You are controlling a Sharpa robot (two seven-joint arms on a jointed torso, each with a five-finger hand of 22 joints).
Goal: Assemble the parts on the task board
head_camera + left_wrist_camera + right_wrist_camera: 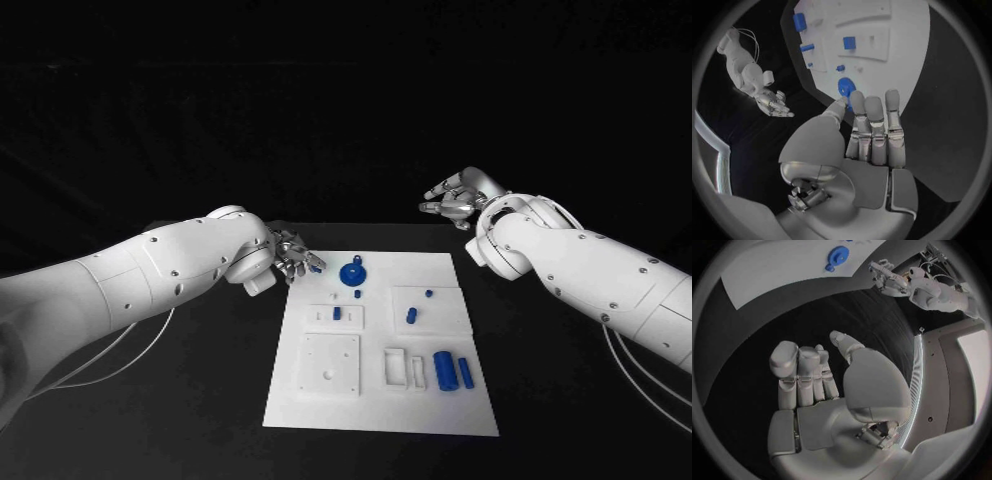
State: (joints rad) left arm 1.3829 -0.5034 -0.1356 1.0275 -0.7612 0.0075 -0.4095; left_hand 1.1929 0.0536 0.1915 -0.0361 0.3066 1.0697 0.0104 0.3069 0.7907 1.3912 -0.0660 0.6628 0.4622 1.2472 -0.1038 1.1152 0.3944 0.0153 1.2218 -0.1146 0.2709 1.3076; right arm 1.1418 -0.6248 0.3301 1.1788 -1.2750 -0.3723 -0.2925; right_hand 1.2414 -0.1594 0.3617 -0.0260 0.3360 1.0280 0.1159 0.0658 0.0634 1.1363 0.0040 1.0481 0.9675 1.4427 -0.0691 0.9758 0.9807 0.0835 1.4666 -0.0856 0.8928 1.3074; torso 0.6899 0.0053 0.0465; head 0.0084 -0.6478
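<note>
The white task board [378, 408] lies in the middle of the black table. A round blue part [352, 271] stands near its far edge. Small blue pieces [338, 313] [411, 316] sit in white blocks at mid-board, and two blue cylinders [453, 369] lie on its right side. My left hand [293, 258] hovers at the board's far left corner, fingers closed on a small blue piece; in the left wrist view its fingertips [874, 102] reach close to the round blue part [844, 87]. My right hand [459, 200] is raised beyond the far right corner, holding nothing, its fingers [801, 370] extended.
A white square plate [330, 363] and a slotted white frame [404, 368] sit on the near half of the board. Bare black table [173, 400] surrounds the board on both sides.
</note>
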